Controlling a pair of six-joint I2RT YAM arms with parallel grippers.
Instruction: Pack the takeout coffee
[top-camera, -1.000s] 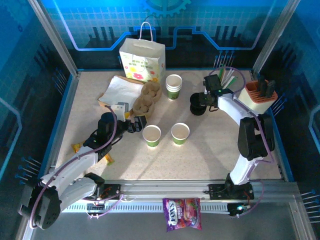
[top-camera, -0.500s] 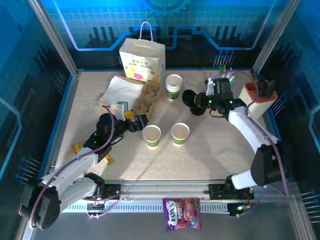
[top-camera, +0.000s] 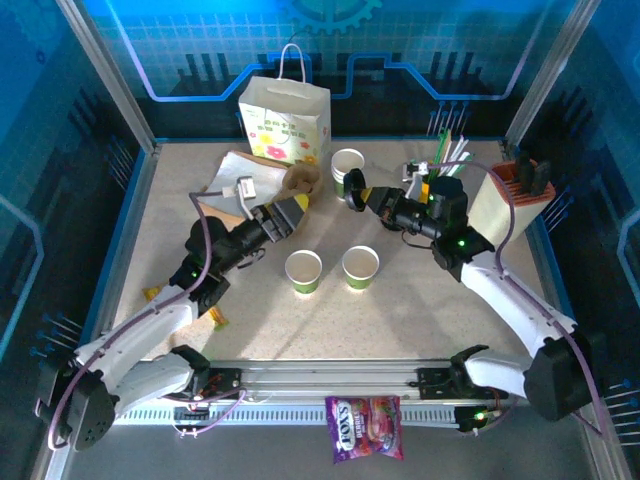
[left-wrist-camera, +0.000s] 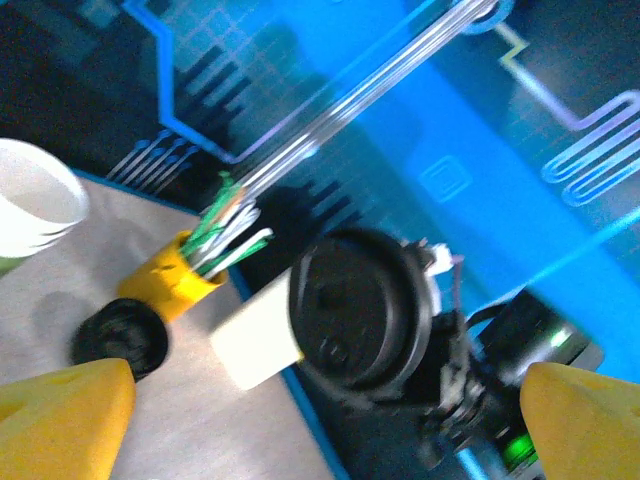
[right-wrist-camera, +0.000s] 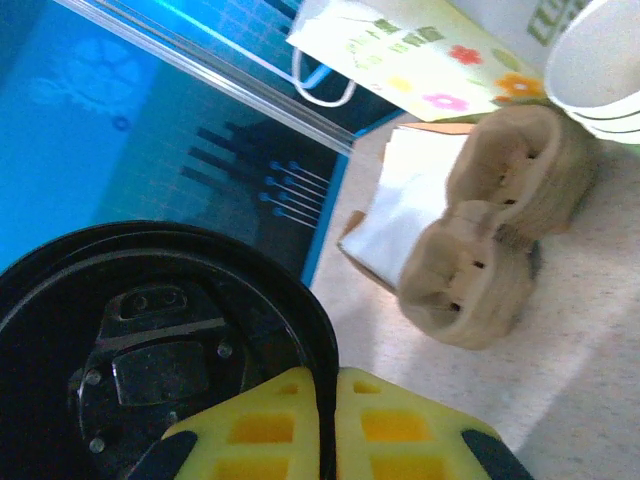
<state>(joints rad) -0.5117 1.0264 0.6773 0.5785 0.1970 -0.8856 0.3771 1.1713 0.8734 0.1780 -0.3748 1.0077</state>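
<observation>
Coffee cups (top-camera: 303, 270) look light and crushable: grip mid-wall, gently. Right hand (top-camera: 366, 197) clamps a stiff black lid (right-wrist-camera: 150, 340) by its rim; left hand (top-camera: 290, 210) is spread apart.

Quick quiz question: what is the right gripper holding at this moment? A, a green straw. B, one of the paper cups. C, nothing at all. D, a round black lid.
D: in the right wrist view the right gripper is pinched shut on the rim of the black lid, its yellow fingers pressed together at the edge.
</observation>
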